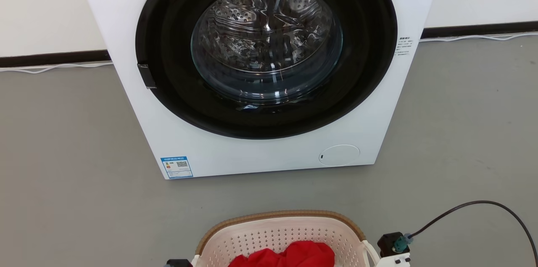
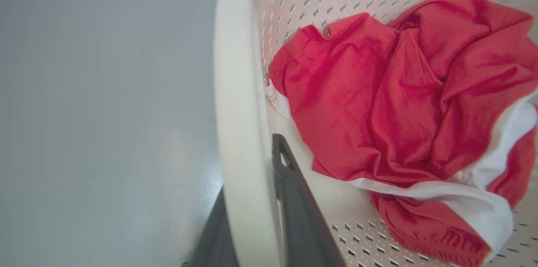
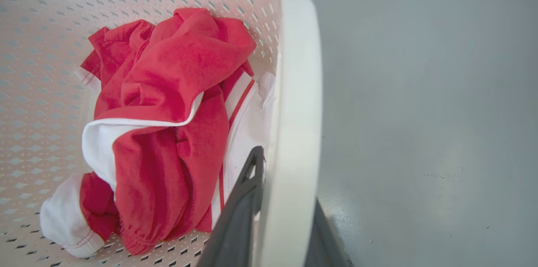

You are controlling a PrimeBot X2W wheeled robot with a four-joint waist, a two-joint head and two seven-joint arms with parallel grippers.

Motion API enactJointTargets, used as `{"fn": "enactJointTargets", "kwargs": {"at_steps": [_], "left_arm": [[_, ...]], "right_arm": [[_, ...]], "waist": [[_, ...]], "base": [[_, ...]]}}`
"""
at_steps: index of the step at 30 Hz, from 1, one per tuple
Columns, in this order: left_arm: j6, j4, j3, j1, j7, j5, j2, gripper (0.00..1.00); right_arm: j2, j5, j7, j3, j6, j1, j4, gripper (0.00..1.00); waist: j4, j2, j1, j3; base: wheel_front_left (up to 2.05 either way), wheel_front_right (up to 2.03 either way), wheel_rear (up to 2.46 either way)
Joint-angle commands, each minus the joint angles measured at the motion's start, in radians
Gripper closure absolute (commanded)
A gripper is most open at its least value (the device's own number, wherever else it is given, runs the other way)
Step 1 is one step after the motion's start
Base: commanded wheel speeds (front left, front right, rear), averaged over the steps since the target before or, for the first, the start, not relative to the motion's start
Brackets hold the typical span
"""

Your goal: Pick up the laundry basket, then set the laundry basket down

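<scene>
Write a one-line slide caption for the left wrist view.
Left gripper with jaws closed around the laundry basket handle, red-and-white garment inside, grey floor beyond.

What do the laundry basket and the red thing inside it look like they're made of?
The laundry basket: likely moulded plastic, matte cream, with regular punched holes; its brown rim looks woven but may be plastic too. The red garment: soft knit fabric, creased, with white trim.

Perforated plastic laundry basket (image 1: 269,237), soft red cloth (image 1: 294,256), apparently smooth floor (image 1: 63,153)
</scene>
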Motion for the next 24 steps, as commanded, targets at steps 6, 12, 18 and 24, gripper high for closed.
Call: {"fn": "enactJointTargets", "kwargs": {"at_steps": [6,12,18,24], "left_arm": [[-0.003,-0.02,-0.004,-0.021,-0.019,-0.02,0.003,1.0],[-0.002,-0.02,-0.02,-0.022,-0.017,-0.034,0.003,1.0],[0.001,-0.017,-0.037,-0.026,-0.019,-0.048,0.003,1.0],[0.001,-0.009,-0.052,-0.031,-0.023,-0.057,0.003,1.0]], "right_arm": [[0.025,0.018,-0.015,0.035,0.017,-0.018,-0.015,1.0],[0.025,0.029,-0.02,0.045,0.017,-0.02,-0.013,1.0],[0.025,0.042,-0.025,0.058,0.017,-0.023,-0.013,1.0],[0.025,0.058,-0.027,0.07,0.017,-0.026,-0.017,1.0]], "waist": [[0.003,0.0,0.0,-0.004],[0.006,0.0,0.0,-0.006],[0.008,0.0,0.0,-0.006],[0.007,0.0,0.0,-0.002]], "base": [[0.0,0.0,0.0],[0.0,0.0,0.0],[0.0,0.0,0.0],[0.0,0.0,0.0]]}}
